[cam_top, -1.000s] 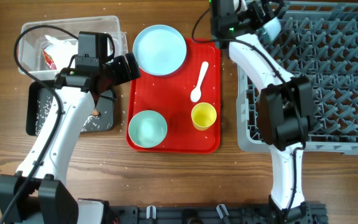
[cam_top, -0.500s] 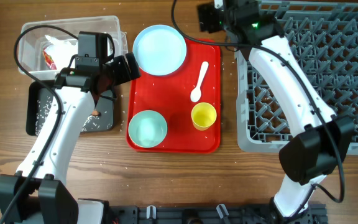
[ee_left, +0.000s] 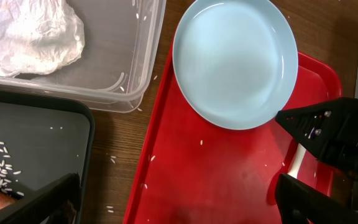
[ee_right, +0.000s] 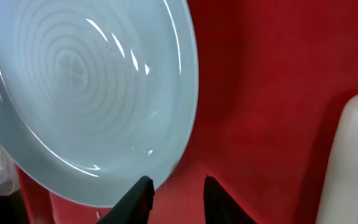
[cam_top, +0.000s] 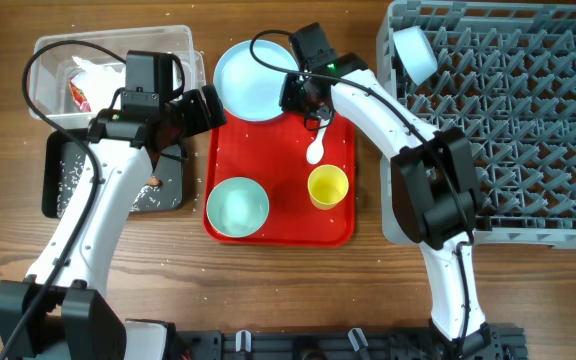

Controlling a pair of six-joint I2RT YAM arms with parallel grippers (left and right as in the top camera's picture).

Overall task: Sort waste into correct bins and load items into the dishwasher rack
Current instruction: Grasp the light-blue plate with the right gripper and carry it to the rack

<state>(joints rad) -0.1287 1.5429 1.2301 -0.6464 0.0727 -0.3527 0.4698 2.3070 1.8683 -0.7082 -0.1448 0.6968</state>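
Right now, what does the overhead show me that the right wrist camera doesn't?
Only overhead: the yellow cup, green bowl, grey rack and clear bin. Only right wrist: the ringed pattern on the plate, and how near the closing right tool sits to its rim. Both: plate, red tray, white spoon.
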